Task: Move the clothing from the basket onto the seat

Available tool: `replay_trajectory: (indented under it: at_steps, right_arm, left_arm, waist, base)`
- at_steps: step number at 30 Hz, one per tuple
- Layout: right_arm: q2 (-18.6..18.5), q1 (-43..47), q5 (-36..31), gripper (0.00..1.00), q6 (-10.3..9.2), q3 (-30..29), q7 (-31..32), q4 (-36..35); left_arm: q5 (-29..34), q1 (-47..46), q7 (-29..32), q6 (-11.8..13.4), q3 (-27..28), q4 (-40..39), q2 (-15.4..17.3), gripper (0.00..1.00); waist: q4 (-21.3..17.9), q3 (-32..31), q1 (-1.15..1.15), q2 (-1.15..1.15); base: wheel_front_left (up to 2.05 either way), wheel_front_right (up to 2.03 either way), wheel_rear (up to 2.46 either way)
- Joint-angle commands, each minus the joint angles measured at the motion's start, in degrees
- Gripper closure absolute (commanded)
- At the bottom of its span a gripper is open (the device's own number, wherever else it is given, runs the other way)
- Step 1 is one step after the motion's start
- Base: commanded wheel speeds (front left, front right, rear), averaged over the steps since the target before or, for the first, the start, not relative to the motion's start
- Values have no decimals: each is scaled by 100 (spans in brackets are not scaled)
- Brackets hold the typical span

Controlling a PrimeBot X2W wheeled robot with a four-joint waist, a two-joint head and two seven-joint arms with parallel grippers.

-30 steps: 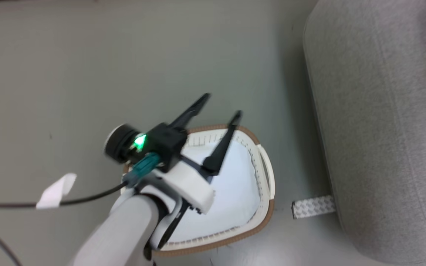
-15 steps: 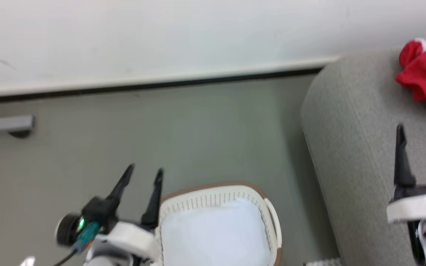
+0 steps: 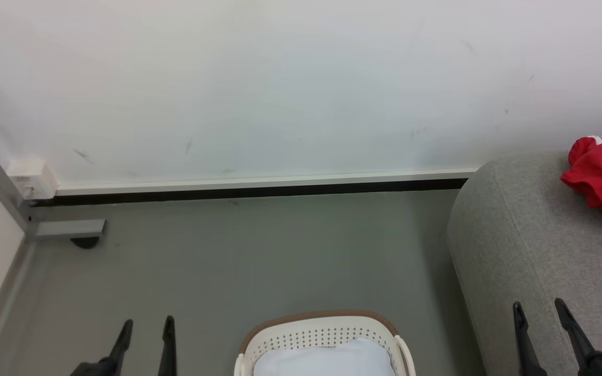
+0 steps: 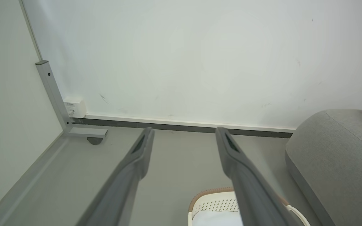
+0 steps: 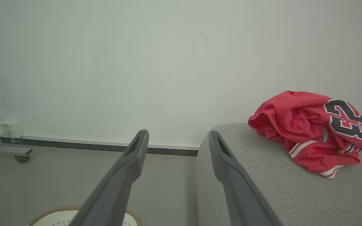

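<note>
So the clothing (image 5: 309, 131) sits bunched on top of the seat (image 3: 520, 245), well back from the rounded end next to the basket (image 3: 322, 334). The left fingers (image 4: 130, 172) and right fingers (image 5: 126, 169) are both spread wide and holding nothing. Looks pretty much done to me, but here's my worry: the basket is cut off at the bottom edge, and the part I can see shows just a pale sheet (image 3: 327, 360). Something red could be tucked under it, can't tell. If the fingers go digging they could easily snag that sheet and haul it over too. The red heap seems safe from sliding off.
</note>
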Motion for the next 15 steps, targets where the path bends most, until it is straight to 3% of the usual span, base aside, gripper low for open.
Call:
replay_trajectory:
  at_steps: [1,15]
  right_arm:
    - [-13,141,117,0,-15,26,5,59]
    - [-11,247,379,0,-15,231,5,170]
  left_arm:
    - [116,138,-7,-80,134,-26,-74,0]
    - [683,247,-7,-655,770,8,-513,0]
  waist:
    - [29,-89,2,0]
    - [3,-168,2,0]
  base:
    - [0,0,0]
    - [0,0,0]
